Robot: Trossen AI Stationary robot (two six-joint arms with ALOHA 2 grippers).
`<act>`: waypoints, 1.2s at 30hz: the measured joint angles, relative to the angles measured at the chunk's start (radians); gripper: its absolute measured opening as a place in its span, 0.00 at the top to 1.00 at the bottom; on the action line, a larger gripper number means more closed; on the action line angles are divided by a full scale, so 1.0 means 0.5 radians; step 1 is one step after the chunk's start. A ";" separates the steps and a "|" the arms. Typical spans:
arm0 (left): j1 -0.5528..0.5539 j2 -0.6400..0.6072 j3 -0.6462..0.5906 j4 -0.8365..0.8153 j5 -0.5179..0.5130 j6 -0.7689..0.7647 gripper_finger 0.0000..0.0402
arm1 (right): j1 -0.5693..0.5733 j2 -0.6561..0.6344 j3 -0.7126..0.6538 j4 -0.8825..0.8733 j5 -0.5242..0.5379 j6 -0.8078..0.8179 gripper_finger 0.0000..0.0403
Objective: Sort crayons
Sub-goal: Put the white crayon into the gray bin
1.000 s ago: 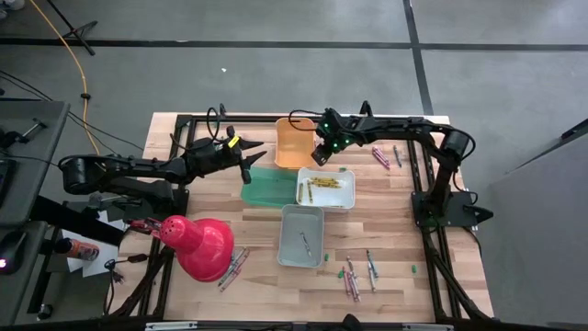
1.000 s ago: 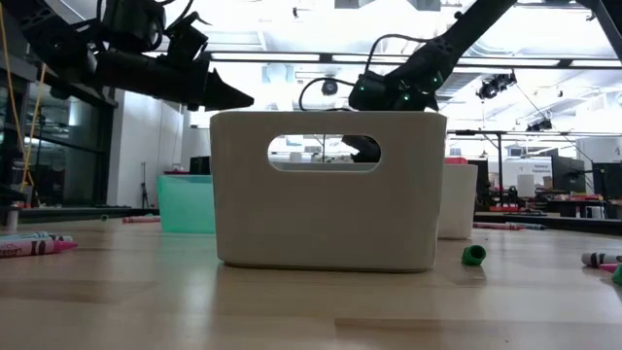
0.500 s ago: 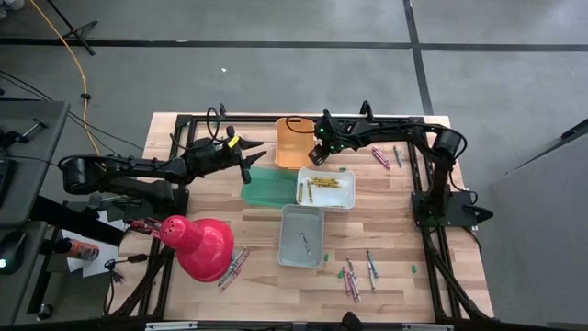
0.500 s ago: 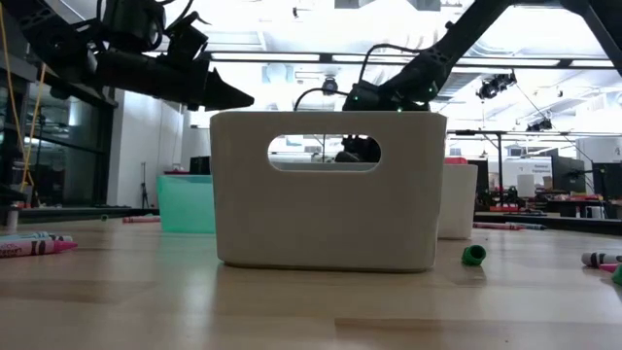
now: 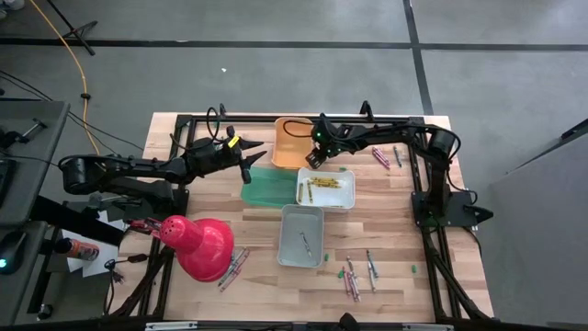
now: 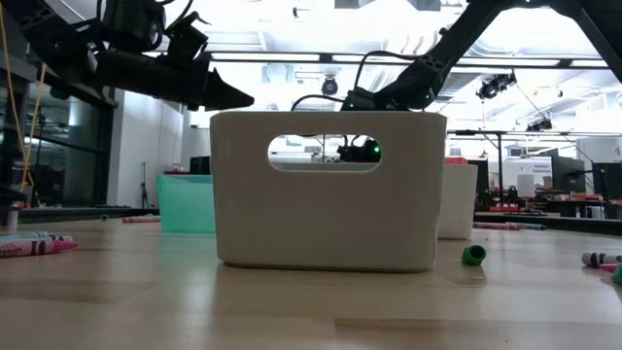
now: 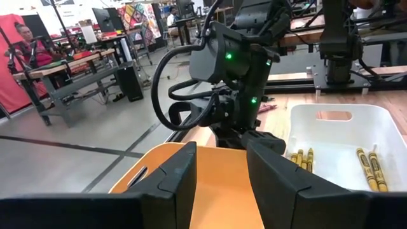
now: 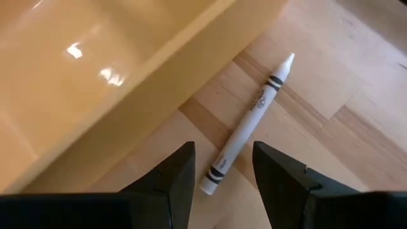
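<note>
A white crayon [image 8: 249, 124] lies flat on the wood beside the orange bin [image 8: 95, 76]. My right gripper [image 8: 222, 150] points steeply down over it, open; its fingers stand on either side of the crayon's blunt end, apart from it. In the high view this gripper [image 5: 311, 160] is at the orange bin's [image 5: 292, 142] near right corner. My left gripper [image 5: 254, 162] hovers level and open, with nothing between its fingers, left of the orange bin. Yellow crayons [image 5: 322, 184] lie in a white bin [image 5: 342, 199].
A green bin [image 5: 266, 188] and a grey bin [image 5: 301, 237] holding one crayon stand mid-table. Loose crayons lie near the front right [image 5: 358, 274], at the far right [image 5: 381, 156] and near a red cone-shaped object [image 5: 197, 245]. The black frame rails [image 5: 418, 165] border the table.
My right gripper has sunk toward the table and drifted a little toward the left and near edge, along the orange bin's side, tipping further down. In the low view it has dropped behind the front bin's rim.
</note>
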 joint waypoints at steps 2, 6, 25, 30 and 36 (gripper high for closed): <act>0.000 0.000 0.000 0.000 0.000 0.000 0.69 | 0.001 0.000 0.000 -0.012 0.054 -0.002 0.62; 0.000 0.000 0.000 -0.001 0.000 0.000 0.69 | 0.000 0.000 0.000 -0.090 0.226 -0.016 0.62; 0.000 0.000 0.000 0.009 0.001 -0.017 0.69 | -0.077 0.002 -0.002 -0.235 0.109 -0.226 0.71; 0.000 0.000 0.000 0.012 0.001 -0.018 0.69 | -0.138 0.002 -0.001 -0.256 0.037 -0.286 0.92; 0.000 0.000 0.000 0.011 0.001 -0.019 0.69 | -0.155 -0.009 0.002 -0.321 0.054 -0.331 0.98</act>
